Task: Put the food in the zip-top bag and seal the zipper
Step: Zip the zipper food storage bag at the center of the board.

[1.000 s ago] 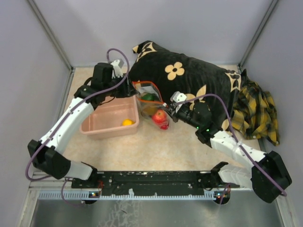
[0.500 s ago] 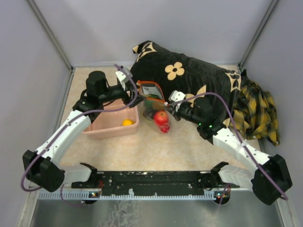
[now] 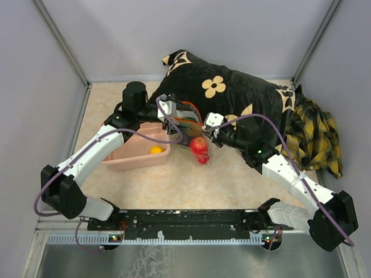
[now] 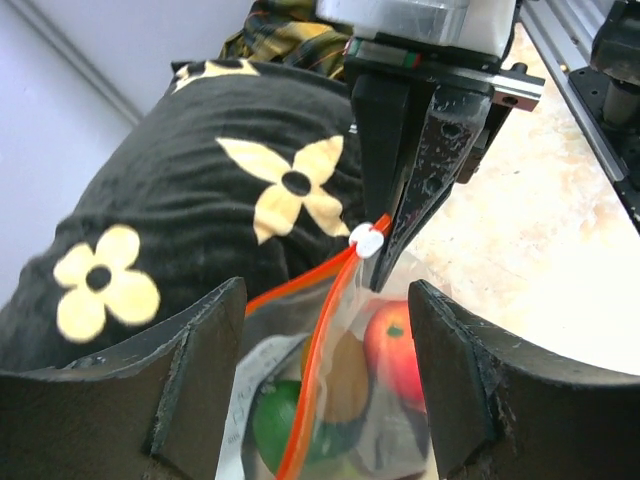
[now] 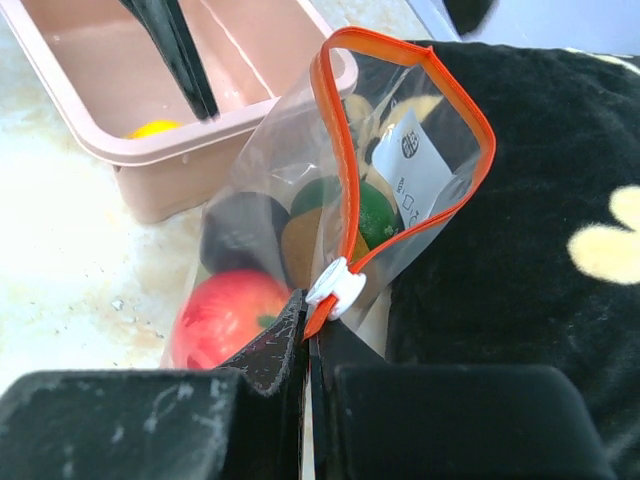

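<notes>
The right pincer [image 5: 308, 315] is closed tight on the corner of the zip-top bag [image 5: 290, 170]. It pinches the end of the zipper [image 5: 328, 120], just below the white slider [image 5: 335, 285]. The bag stands upright between the pink tub [image 5: 170, 185] and the black pillow [image 5: 520, 250], close to both. Its mouth is open, and the orange strip makes a wide loop at the top.

Inside the bag there are a red apple [image 5: 225, 315] at the bottom, a dark purple piece [image 5: 240, 235] above it, and a green fruit [image 5: 368, 212] beside a brownish one. One yellow fruit [image 5: 155, 128] lies in the tub, outside the bag.

The left pincer [image 4: 325, 300] is spread wide and holds nothing. It hovers over the open mouth of the bag, with one finger on each side of the zipper line, facing the right pincer. From the top view, one cannot tell if the bag rests on the surface [image 3: 191, 185] or hangs a little above it.
</notes>
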Tool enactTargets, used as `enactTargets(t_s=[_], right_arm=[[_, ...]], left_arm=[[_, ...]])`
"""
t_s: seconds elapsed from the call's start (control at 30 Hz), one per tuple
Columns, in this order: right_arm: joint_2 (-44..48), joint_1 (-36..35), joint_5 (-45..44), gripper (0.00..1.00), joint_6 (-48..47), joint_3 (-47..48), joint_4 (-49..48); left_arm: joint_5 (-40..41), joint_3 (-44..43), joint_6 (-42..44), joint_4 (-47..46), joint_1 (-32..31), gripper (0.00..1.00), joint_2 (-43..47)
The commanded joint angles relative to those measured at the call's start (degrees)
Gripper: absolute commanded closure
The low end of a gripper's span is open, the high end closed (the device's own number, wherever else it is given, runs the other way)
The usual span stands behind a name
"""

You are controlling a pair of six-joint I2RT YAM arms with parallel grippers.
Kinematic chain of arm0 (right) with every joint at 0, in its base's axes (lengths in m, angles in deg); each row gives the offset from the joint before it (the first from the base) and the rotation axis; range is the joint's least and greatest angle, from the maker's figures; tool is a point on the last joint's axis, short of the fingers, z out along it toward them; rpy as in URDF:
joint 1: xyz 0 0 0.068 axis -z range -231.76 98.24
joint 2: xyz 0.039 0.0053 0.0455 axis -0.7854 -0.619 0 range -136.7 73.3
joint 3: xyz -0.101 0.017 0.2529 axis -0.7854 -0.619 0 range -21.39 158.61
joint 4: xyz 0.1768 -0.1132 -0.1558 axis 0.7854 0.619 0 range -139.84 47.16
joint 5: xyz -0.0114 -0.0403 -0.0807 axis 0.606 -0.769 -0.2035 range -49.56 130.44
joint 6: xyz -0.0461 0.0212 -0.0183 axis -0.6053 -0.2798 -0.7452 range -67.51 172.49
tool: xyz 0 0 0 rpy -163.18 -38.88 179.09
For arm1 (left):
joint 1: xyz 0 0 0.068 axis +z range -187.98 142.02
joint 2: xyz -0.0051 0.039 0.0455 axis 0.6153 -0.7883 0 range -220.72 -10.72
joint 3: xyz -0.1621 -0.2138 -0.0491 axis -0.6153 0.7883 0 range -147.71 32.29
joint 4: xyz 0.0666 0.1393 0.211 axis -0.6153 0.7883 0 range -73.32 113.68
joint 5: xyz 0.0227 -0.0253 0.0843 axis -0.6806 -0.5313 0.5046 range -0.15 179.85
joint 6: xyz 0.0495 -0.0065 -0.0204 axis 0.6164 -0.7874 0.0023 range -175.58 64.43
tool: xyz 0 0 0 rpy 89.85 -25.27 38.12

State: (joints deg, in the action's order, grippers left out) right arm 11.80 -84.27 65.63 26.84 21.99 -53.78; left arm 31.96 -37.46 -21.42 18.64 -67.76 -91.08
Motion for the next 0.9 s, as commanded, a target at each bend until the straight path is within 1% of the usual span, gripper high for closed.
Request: enactTargets(t_s=[0.0, 0.1, 0.23, 0.47, 0.67, 0.87], right_arm=[[1.9, 0.4, 0.9, 1.0, -4.4, 4.4, 1.5], [1.8, 0.4, 1.2, 1.0, -5.5, 4.9, 2.5], [1.9, 0.4, 1.9, 1.0, -6.6, 5.1, 3.2], [1.8, 0.4, 3.2, 1.0, -7.0, 5.5, 2.9], [1.5, 0.4, 4.0, 1.0, -7.5, 5.9, 3.6], [1.6, 0.4, 3.6, 1.0, -7.6, 5.8, 3.6]], left_arm=[[-3.8, -6.2, 12.8, 9.3, -3.3, 0.28, -3.9], [-2.5, -9.7, 16.3, 14.3, -4.9, 0.29, -6.7], [-2.1, -10.5, 17.3, 14.6, -6.1, 0.3, -7.9], [-3.8, -11.2, 17.5, 15.4, -7.5, 0.38, -9.8], [-4.2, -11.8, 18.1, 15.0, -8.3, 0.39, -11.5], [-3.5, -12.0, 18.5, 15.3, -8.7, 0.49, -12.2]])
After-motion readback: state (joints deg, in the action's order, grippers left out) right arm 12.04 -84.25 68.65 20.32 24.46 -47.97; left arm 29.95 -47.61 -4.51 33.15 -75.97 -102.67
